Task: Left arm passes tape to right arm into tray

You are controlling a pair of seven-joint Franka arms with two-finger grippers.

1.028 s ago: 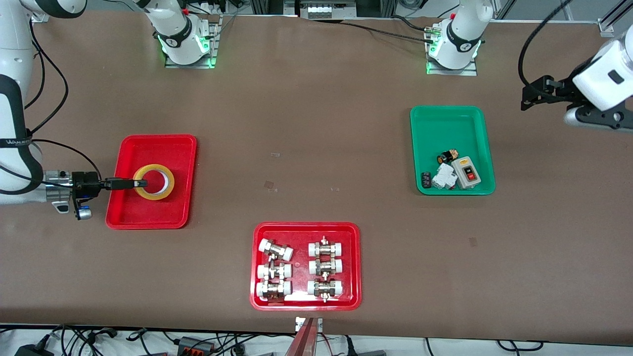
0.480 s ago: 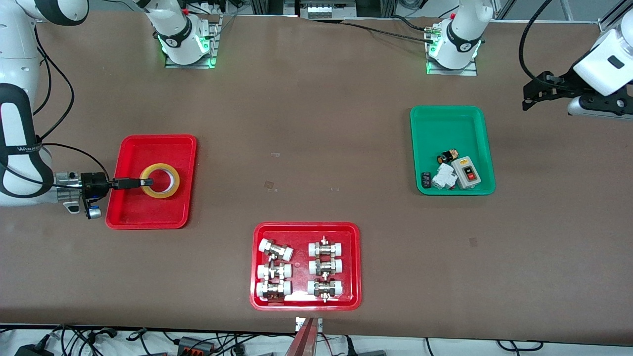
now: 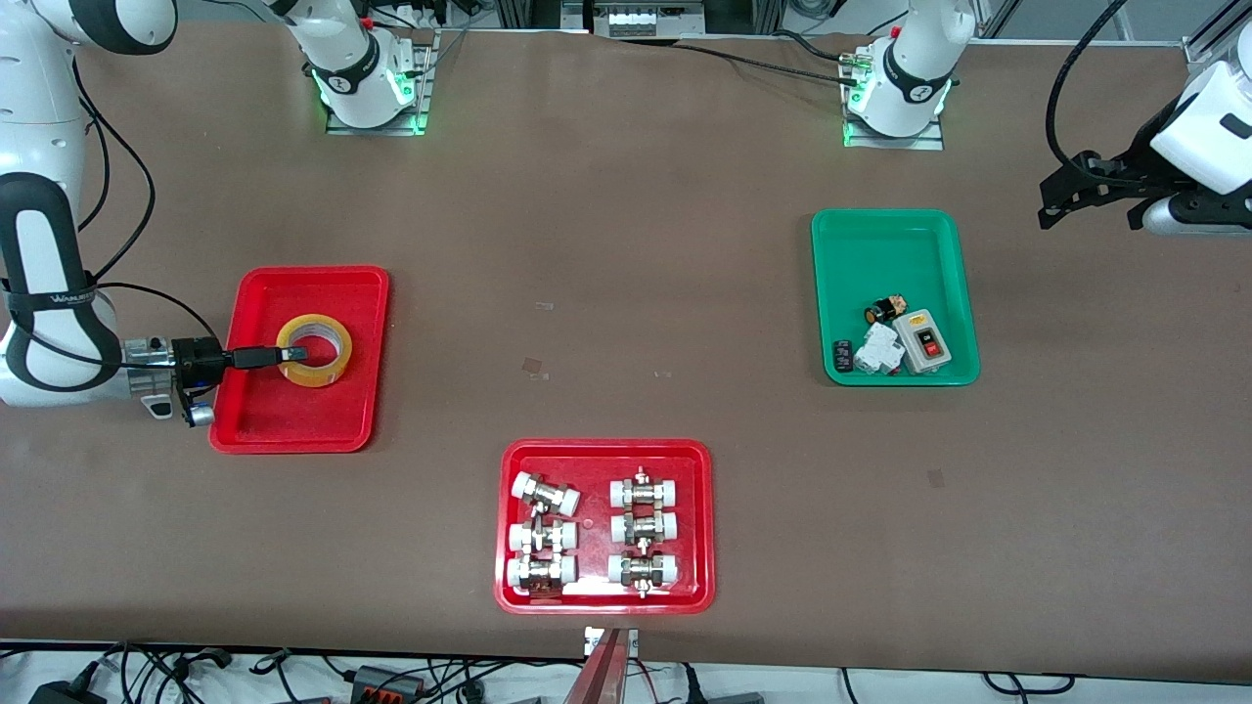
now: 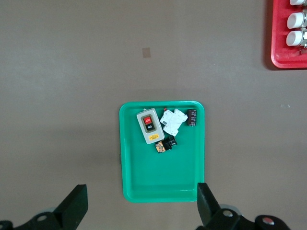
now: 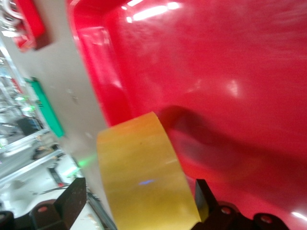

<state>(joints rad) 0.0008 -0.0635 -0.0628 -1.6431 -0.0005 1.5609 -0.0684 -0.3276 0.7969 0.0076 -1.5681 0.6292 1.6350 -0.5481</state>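
Right gripper (image 3: 291, 354): fingers open at the wall of the yellow tape roll (image 3: 315, 350), roll tilted in the red tray (image 3: 357, 411). Left gripper (image 3: 1086, 191): fingers spread, empty, waiting well apart.

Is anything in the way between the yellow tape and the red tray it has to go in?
Nothing visible. The right end effector is open at the tape in the tray, and that tray has nothing else in it.

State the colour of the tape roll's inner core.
Pale grey-white, inside the yellow tape; clearest in the front view.
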